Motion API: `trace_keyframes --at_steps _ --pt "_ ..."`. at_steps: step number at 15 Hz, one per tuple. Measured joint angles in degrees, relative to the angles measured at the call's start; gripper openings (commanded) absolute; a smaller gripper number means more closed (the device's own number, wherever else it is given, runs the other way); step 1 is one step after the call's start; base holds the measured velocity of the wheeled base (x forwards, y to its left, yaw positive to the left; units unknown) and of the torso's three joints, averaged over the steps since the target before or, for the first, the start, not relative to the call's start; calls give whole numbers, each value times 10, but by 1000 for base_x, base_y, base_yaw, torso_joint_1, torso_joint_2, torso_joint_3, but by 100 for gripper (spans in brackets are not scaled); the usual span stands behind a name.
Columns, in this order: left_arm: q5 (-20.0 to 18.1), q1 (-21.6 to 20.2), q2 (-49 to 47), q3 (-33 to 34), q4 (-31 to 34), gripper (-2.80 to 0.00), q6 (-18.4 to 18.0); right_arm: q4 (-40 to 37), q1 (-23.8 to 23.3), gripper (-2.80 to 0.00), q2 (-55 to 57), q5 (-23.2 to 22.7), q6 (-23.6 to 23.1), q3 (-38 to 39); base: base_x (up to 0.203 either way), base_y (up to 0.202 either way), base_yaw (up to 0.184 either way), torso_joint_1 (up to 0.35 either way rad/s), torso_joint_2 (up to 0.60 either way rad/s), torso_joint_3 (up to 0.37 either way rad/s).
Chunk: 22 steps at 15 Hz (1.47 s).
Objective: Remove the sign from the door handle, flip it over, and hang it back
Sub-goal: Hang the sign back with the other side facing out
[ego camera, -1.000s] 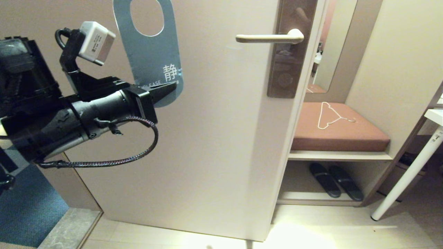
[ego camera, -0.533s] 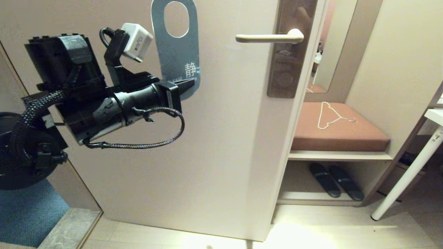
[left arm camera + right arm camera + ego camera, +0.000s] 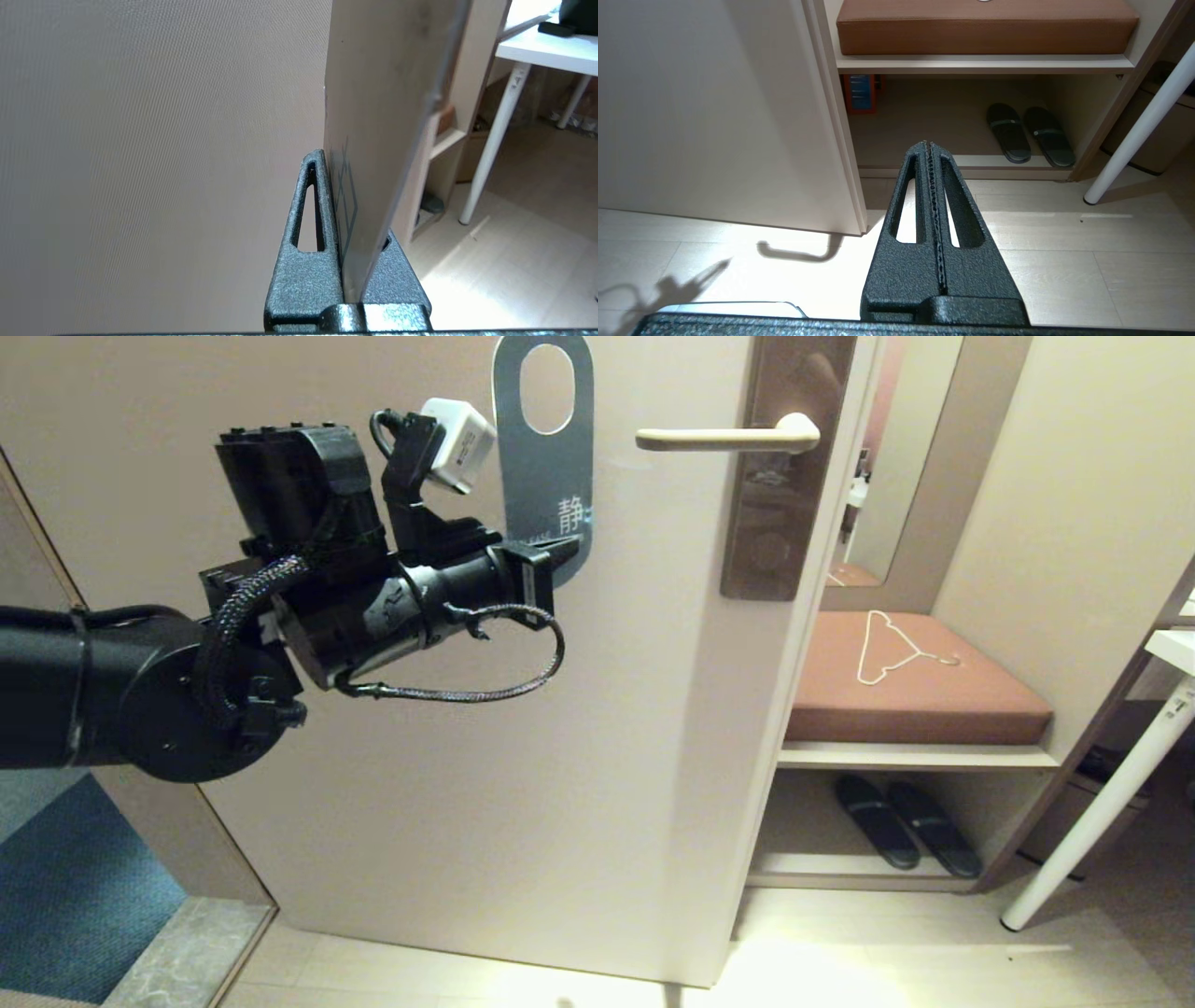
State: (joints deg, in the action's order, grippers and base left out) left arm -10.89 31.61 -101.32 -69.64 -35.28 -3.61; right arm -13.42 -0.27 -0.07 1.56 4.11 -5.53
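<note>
The sign [image 3: 546,476] is left of the door handle [image 3: 724,438], apart from it; slippers [image 3: 906,835] lie under the bench [image 3: 915,709].

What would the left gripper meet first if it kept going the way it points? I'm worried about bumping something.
Likely the door handle: the left gripper, shut on the sign, points toward it, though depth is unclear.

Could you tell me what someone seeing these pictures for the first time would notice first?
The eye goes to the black left pincer reaching in from the left, shut on the bottom edge of the grey-blue sign, which it holds upright in front of the beige door. Just right of the sign, the door handle stands bare. Further right, a white wire hanger lies on a brown bench cushion.
</note>
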Motion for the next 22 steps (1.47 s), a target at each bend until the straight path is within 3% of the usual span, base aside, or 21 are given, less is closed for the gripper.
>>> trace_keyframes --at_steps 4,8,14,22 --pt "9 3 -37 -32 3 -280 -19 0 0 -280 0 0 0 0 0 0 0 0 0 0" --pt "56 28 -54 -46 6 -280 -25 0 0 -280 0 0 0 0 0 0 0 0 0 0" --pt "112 49 -72 -109 68 -280 -36 0 0 -280 0 0 0 0 0 0 0 0 0 0" --pt "160 77 -102 -147 81 -280 -56 0 0 -280 0 0 0 0 0 0 0 0 0 0"
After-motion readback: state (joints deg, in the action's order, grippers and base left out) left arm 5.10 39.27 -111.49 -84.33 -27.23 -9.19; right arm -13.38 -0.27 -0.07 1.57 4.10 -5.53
